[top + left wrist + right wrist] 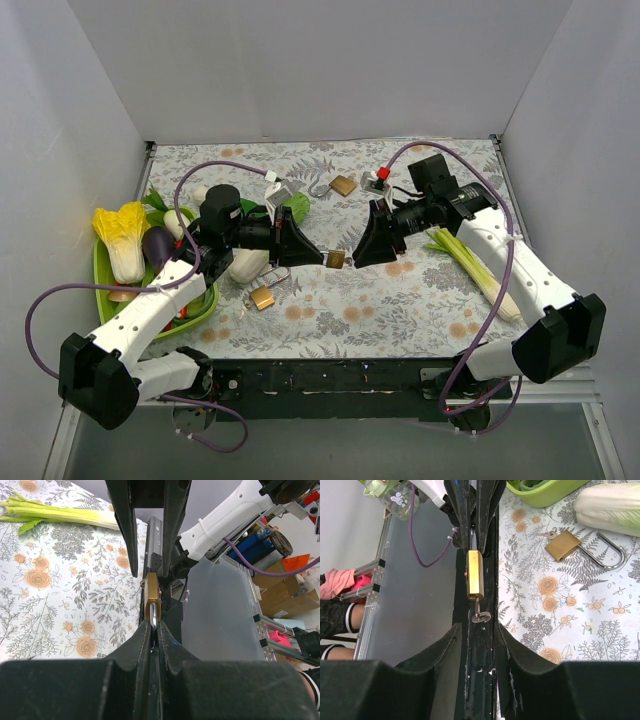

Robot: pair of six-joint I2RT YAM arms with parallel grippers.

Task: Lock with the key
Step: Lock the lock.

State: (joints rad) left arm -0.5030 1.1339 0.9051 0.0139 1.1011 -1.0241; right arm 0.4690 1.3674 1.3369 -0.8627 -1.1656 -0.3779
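Observation:
A small brass padlock [335, 259] hangs in the air between my two grippers above the floral table. My left gripper [318, 257] is shut on its steel shackle [153, 616], with the brass body [151, 596] sticking out past the fingertips [142, 630]. A silver key [481, 615] sits in the bottom of the padlock [475, 575] and points at my right gripper [479, 628]. That gripper [354, 256] is open, its fingers on either side just short of the key head, not touching it.
A second brass padlock [262, 297] with an open shackle and keys lies near the Chinese cabbage [247, 265]; it also shows in the right wrist view [563, 545]. A third padlock [343, 185] lies at the back. A leek [478, 268] lies right; a green vegetable basket [102, 280] stands left.

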